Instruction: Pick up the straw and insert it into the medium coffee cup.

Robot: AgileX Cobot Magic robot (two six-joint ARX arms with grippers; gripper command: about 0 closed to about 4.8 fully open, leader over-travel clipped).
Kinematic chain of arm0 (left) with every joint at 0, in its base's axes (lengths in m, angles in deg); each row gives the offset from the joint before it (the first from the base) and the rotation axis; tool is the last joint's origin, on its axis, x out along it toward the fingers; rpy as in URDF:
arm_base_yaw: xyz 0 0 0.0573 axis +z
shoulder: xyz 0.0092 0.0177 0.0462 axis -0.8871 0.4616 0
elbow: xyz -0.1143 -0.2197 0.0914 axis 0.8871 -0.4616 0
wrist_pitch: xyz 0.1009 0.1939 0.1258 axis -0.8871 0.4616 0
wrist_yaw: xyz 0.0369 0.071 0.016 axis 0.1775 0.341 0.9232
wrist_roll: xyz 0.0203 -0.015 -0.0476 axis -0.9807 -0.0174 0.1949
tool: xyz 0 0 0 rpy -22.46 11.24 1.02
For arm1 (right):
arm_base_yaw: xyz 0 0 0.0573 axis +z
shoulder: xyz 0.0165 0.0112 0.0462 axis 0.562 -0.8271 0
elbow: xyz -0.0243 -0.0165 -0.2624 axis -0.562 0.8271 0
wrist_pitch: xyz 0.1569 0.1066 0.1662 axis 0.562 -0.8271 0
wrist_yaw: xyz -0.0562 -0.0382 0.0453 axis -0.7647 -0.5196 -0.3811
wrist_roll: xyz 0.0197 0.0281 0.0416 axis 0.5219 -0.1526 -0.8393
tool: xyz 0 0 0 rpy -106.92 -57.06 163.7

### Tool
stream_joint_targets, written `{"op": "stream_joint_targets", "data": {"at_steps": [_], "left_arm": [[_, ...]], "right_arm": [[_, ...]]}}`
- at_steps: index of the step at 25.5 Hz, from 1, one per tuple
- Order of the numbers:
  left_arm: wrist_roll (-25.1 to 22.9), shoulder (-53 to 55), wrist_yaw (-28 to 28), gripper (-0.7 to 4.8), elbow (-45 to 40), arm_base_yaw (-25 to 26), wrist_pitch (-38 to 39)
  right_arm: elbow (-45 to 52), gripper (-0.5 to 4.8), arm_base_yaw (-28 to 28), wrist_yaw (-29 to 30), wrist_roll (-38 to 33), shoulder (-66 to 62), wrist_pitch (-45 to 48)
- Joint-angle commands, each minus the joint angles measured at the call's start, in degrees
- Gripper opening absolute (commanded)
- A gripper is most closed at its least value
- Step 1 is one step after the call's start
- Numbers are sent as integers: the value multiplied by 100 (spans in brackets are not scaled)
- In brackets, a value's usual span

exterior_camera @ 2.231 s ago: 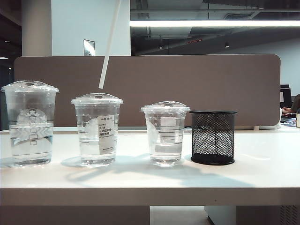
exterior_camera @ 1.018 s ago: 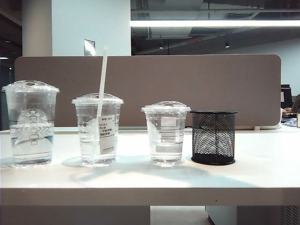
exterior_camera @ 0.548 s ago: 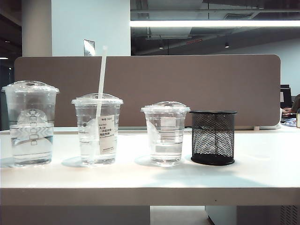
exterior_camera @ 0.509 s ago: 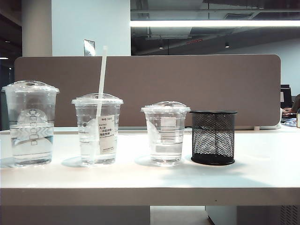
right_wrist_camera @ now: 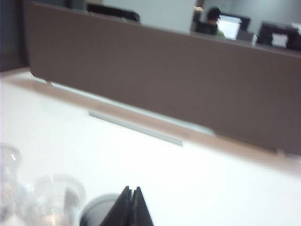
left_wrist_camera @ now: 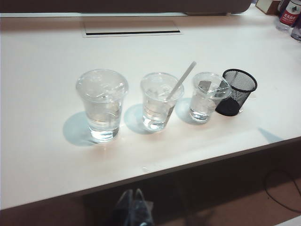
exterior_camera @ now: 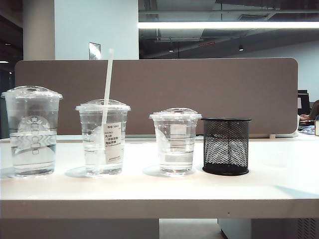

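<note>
Medium coffee cup [exterior_camera: 103, 137], left of centre in the exterior view: clear plastic, domed clear lid, white label with black print, upright on the table, partly filled with clear liquid. Straw [exterior_camera: 106, 88]: long, thin, white, passing through the lid, leaning slightly right, its top well above the lid.

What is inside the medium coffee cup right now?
The medium coffee cup holds clear liquid and the straw, which passes through its domed lid, leaning. The label hides the straw's lower end in the exterior view. Both grippers, left and right, are away.
</note>
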Motion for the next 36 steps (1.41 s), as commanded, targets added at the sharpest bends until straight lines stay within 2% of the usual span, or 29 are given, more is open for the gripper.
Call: {"op": "stream_joint_targets", "data": {"at_steps": [1, 11, 20, 23, 27, 30, 33, 36], "left_arm": [[-20, 2, -7, -4, 13, 2, -31], [-20, 2, 11, -4, 13, 2, -28], [-22, 2, -2, -4, 13, 2, -31], [-22, 2, 0, -4, 13, 2, -31], [-20, 2, -2, -5, 13, 2, -31], [-22, 2, -2, -4, 13, 2, -31], [-22, 2, 0, -4, 13, 2, -31], [-20, 2, -2, -4, 13, 2, -31]], "right_arm": [[704, -1, -356, -28, -173, 726, 107], [2144, -1, -997, 33, -184, 2164, 96], [3084, -1, -1458, 37, -195, 2382, 72], [3075, -1, -1598, 66, -330, 2380, -424], [3075, -1, -2013, 610, -330, 2387, -568], [3075, -1, -2164, 774, -330, 2391, -715], [3073, -1, -2227, 769, -444, 2483, -1169], [3075, -1, -2238, 772, -455, 2568, -1134]]}}
